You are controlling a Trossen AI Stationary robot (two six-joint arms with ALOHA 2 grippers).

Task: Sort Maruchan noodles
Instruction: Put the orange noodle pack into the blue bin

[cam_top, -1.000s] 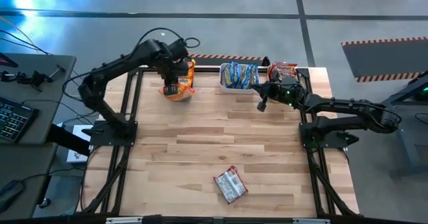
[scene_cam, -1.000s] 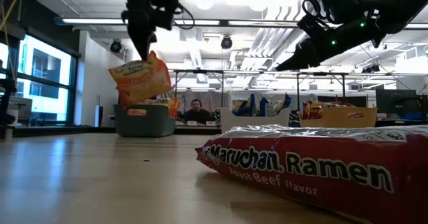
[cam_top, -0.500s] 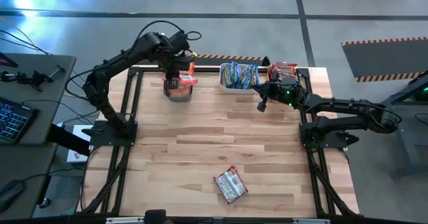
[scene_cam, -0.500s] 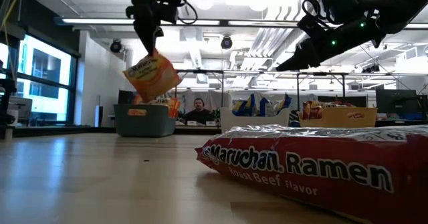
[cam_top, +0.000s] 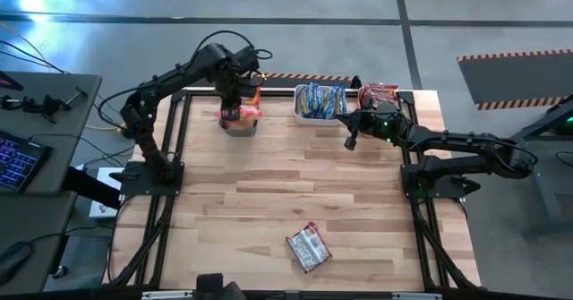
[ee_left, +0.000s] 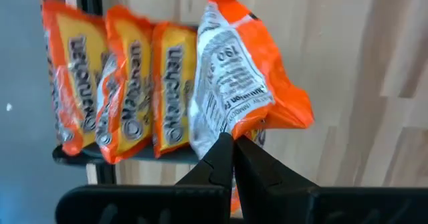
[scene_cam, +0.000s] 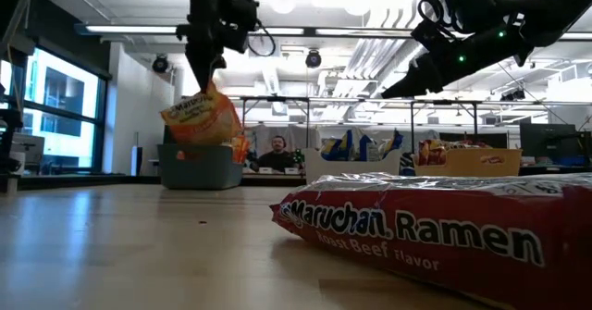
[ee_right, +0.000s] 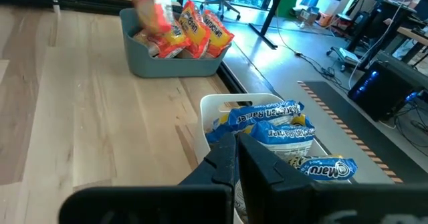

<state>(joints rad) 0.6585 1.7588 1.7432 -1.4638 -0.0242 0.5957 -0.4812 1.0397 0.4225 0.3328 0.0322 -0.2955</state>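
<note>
Wooden tabletop [cam_top: 269, 184], pale planks, workshop room beyond; I log the items as follows. Orange packet [scene_cam: 197, 117]: hanging by its top edge from my left gripper [ee_left: 232, 144], fingers pinched tight on the plastic, directly above the teal bin [scene_cam: 199, 167] at the table's far edge; its printed silvery back faces the wrist camera. More orange packets [ee_left: 107, 83] stand on edge inside that bin. White bin [ee_right: 214, 120], beside the teal one: blue packets [ee_right: 274, 127]. Orange bin [scene_cam: 472, 162], farthest right: red packets [cam_top: 379, 93]. One red roast-beef packet [scene_cam: 435, 231] lies flat and alone on the table's near side, well apart from the bins. Right gripper [ee_right: 236, 150]: fingers closed on nothing, hovering just in front of the white bin. I see a person [scene_cam: 275, 153] seated behind the table.
</note>
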